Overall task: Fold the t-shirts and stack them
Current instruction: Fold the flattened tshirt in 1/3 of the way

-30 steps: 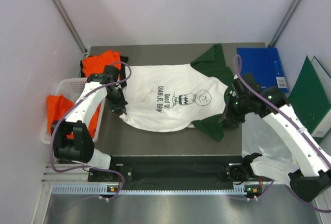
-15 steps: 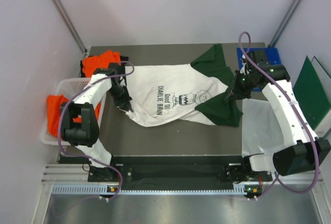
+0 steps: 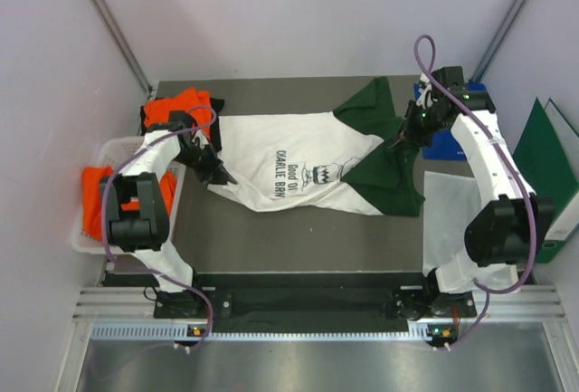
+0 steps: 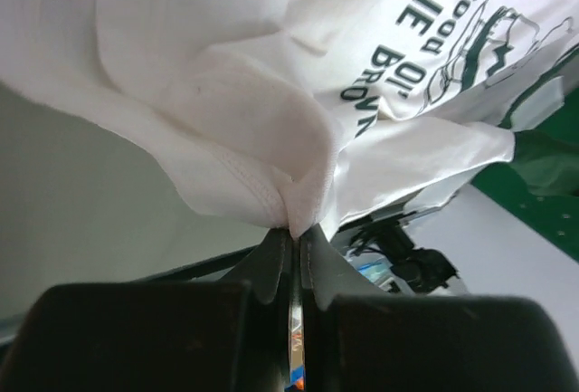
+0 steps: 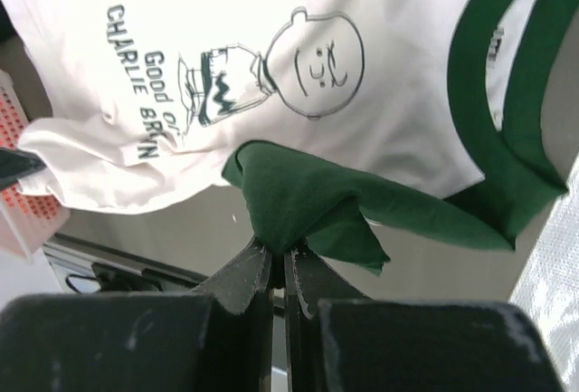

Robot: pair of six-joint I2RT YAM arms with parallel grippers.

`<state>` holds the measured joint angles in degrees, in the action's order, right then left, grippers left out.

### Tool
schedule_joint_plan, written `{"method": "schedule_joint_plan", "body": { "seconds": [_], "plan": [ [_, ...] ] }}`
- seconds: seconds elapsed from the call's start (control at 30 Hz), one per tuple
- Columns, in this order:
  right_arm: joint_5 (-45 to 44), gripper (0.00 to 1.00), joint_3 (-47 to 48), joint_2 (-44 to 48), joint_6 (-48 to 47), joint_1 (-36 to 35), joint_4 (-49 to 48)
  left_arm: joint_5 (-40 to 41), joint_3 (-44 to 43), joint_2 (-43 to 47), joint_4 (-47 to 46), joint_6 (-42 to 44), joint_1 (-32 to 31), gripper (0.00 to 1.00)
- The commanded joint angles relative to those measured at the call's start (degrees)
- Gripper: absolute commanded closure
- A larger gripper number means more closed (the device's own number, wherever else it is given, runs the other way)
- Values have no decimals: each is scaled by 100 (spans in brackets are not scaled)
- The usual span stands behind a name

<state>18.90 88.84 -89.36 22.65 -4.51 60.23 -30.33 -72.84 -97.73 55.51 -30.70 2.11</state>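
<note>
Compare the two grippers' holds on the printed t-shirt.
The left gripper pinches the white hem of the white-fronted, green-sleeved cloth t-shirt; the right gripper pinches a dark green sleeve. The left sits beside the orange shirts, the right beside the blue folder. Both have fingers shut on the same shirt.

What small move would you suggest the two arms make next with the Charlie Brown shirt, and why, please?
Probably carry both pinched points toward the far edge, then lower them. The left jaws are shut on the white hem and the right jaws on the dark green sleeve, holding the near side of the t-shirt off the table, not yet laid over the print.
</note>
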Motion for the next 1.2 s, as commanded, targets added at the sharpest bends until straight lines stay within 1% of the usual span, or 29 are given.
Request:
{"method": "schedule_joint_plan", "body": {
  "seconds": [0.0, 0.03, 0.17, 0.3, 0.33, 0.43, 0.57, 0.67, 0.7, 0.73, 0.77, 0.8, 0.83, 0.87, 0.9, 0.93, 0.97, 1.0, 1.07, 1.1, 1.13, 1.17],
  "plan": [
    [439, 98, 494, -564, -68, 222, -626, -1035, 7, -474, -602, -427, 184, 100],
    [587, 97, 538, -678, -60, 258, -739, -1106, -11, -675, -637, -489, 202, 100],
    [625, 97, 783, -1389, 55, 319, -977, -1248, -81, -1045, -910, -841, 316, 100],
    [598, 97, 1144, -1988, 116, 407, -1004, -984, -380, -1379, -735, -903, 500, 100],
    [615, 97, 1232, -2110, 134, 590, -995, -958, -493, -1502, -725, -912, 518, 100],
    [668, 97, 1592, -2541, 231, 714, -952, -923, -775, -1775, -585, -938, 589, 100],
    [685, 97, 2268, -3139, 371, 838, -907, -581, -1153, -2030, -339, -947, 633, 100],
    [738, 96, 2759, -3560, 468, 908, -802, -588, -1346, -2284, -242, -1000, 659, 100],
    [878, 96, 2849, -3658, 529, 917, -802, -606, -1486, -2424, -190, -973, 659, 95],
    [966, 96, 2998, -3824, 547, 926, -819, -615, -1566, -2469, -50, -938, 659, 79],
    [1089, 95, 3016, -3886, 582, 935, -898, -580, -1654, -2496, 21, -851, 659, 45],
    [1377, 95, 2999, -3913, 669, 926, -1047, -527, -1794, -2470, 48, -815, 650, 35],
    [1493, 95, 2895, -3957, 740, 935, -1361, -431, -1865, -2435, 92, -789, 650, 22],
    [1633, 94, 2772, -3949, 932, 935, -1660, -387, -1944, -2409, 144, -719, 650, 1],
    [1983, 94, 2649, -3949, 1073, 935, -1942, -343, -2093, -2347, 136, -683, 642, 1],
    [2169, 94, 2378, -3957, 1248, 943, -2632, -342, -2164, -2329, 136, -657, 650, 1],
    [2302, 93, 2271, -3975, 1642, 944, -2926, -351, -2225, -2294, 66, -596, 650, 1],
    [2425, 93, 2200, -4010, 1794, 944, -3129, -377, -2313, -2259, 13, -560, 650, 1],
    [2374, 92, 2208, -4159, 2057, 935, -3577, -526, -2366, -2250, -162, -473, 624, 1],
    [2164, 90, 2234, -4203, 2076, 935, -3684, -579, -2419, -2285, -285, -429, 624, 1],
    [1997, 79, 2287, -4230, 2085, 926, -3737, -649, -2454, -2311, -321, -385, 624, 1],
    [1813, 75, 2331, -4204, 2059, 926, -3633, -711, -2489, -2338, -373, -289, 598, 1]
  ]
}}
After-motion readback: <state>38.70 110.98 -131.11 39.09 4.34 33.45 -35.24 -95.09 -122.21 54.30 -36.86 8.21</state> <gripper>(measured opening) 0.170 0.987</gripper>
